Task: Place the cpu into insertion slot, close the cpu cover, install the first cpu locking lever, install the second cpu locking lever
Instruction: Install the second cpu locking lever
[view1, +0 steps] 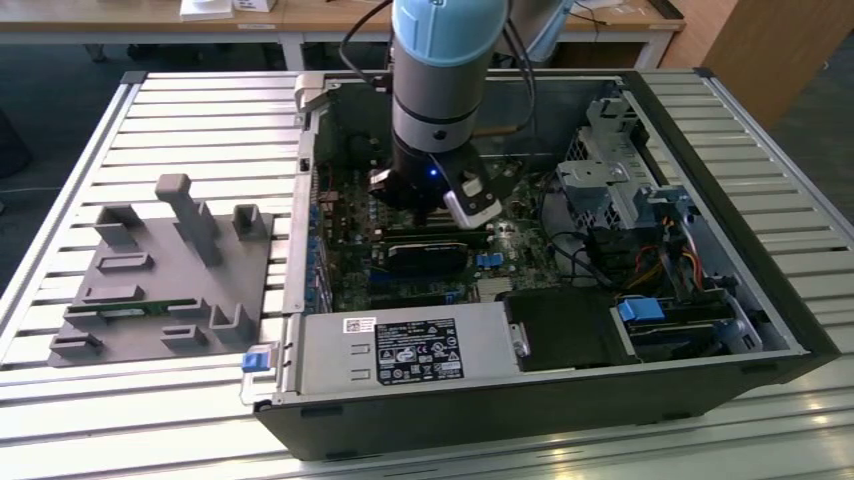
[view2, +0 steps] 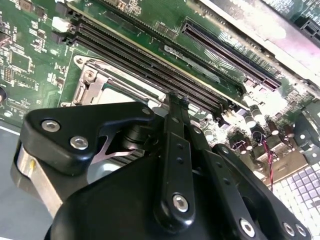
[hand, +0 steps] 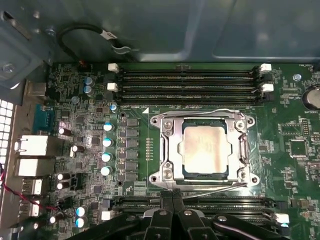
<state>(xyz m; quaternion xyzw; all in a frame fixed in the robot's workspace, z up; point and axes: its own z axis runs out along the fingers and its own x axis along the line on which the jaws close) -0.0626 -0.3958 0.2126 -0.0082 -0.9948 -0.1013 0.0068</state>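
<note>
The arm is seen in the exterior view lowered into an open computer case (view1: 747, 300) lying on a slatted table (view1: 80, 150); the gripper (view1: 441, 205) hangs just above the green motherboard (view1: 350, 285), near a black oblong card (view1: 424, 258); a grey fixture block (view1: 167, 275) sits on the table at the exterior view's left, close beside the case; in the first wrist view the cpu (hand: 206, 150) is seated flat in the insertion slot (hand: 206, 176), grey metal top facing up; the cpu cover (hand: 170, 150) is closed down around it, chip showing through the square window; thin wire locking levers (hand: 215, 188) are seen lying along the socket edges, whether latched cannot be told; memory slots (hand: 187, 80) run beside the socket on both long sides; the gripper (hand: 172, 196) sits just beside the socket's edge, fingers (hand: 167, 207) pressed together with nothing between them; in the second wrist view the gripper's black linkage (view2: 175, 165) covers most of the socket, the cover's corner (view2: 92, 82) showing beyond it.
</note>
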